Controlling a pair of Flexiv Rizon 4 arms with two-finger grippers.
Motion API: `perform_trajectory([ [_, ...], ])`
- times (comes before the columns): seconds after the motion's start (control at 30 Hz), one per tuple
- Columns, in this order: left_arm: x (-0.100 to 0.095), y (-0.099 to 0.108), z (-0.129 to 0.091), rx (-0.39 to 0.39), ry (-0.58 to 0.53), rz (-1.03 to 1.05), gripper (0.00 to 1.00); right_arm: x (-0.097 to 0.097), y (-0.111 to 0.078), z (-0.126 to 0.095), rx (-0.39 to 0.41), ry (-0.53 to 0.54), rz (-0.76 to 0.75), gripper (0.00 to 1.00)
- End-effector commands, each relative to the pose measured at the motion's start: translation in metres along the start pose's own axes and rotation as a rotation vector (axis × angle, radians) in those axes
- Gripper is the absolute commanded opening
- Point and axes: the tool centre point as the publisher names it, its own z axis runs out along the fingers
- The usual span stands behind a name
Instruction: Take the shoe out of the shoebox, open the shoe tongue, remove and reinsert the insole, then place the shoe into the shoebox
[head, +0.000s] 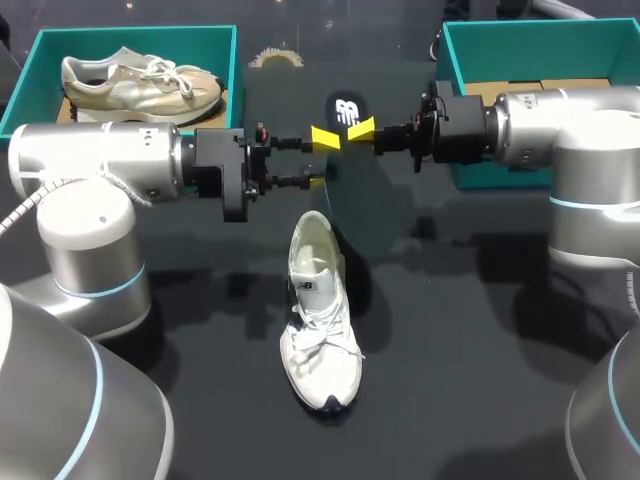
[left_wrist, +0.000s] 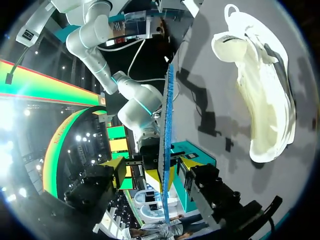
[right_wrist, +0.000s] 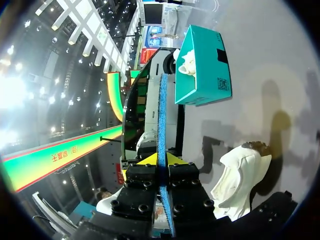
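I count two lace-up sports shoes: one white mesh shoe (head: 320, 320) and one cream-and-beige shoe (head: 140, 85). There are two open teal cardboard shoeboxes, the left box (head: 40, 50) and the right box (head: 460, 50). One black foam insole (head: 346, 110) with a blue underside. Two silver arms, my left arm (head: 100, 160) and my right arm (head: 560, 125).

The white shoe (head: 320, 320) in the middle of the table (head: 480, 380) looks like soft cloth, and the table top is dark, smooth and a bit shiny. The insole (head: 345, 110) has a matt black top and a rough, speckled blue edge. The 2 teal boxes at the back corners, the left shoebox (head: 30, 60) and the right shoebox (head: 470, 40), look like matt cardboard.
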Motion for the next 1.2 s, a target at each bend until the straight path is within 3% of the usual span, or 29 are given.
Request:
perform_trajectory([
  [0.03,0.003,0.000,0.006,-0.002,0.000,0.002,0.51,-0.002,-0.002,0.002,-0.004,-0.005,0.011,0.00],
  [0.3,0.008,-0.002,0.008,-0.003,0.010,-0.003,0.38,-0.001,-0.003,0.006,-0.001,-0.002,0.018,0.00],
  [0.77,0.012,-0.002,0.013,0.010,0.022,-0.004,0.33,-0.002,-0.003,0.009,0.002,0.005,0.022,0.00],
  [0.97,0.013,0.000,0.016,0.006,0.025,-0.004,0.18,-0.002,-0.004,0.010,0.005,0.006,0.022,0.00],
  [1.07,0.015,0.000,0.018,0.002,0.024,-0.008,0.00,-0.002,-0.004,0.010,0.005,0.007,0.024,0.00],
  [1.2,0.016,0.001,0.020,-0.001,0.021,-0.011,0.00,-0.002,-0.004,0.010,0.005,0.008,0.026,0.00],
])
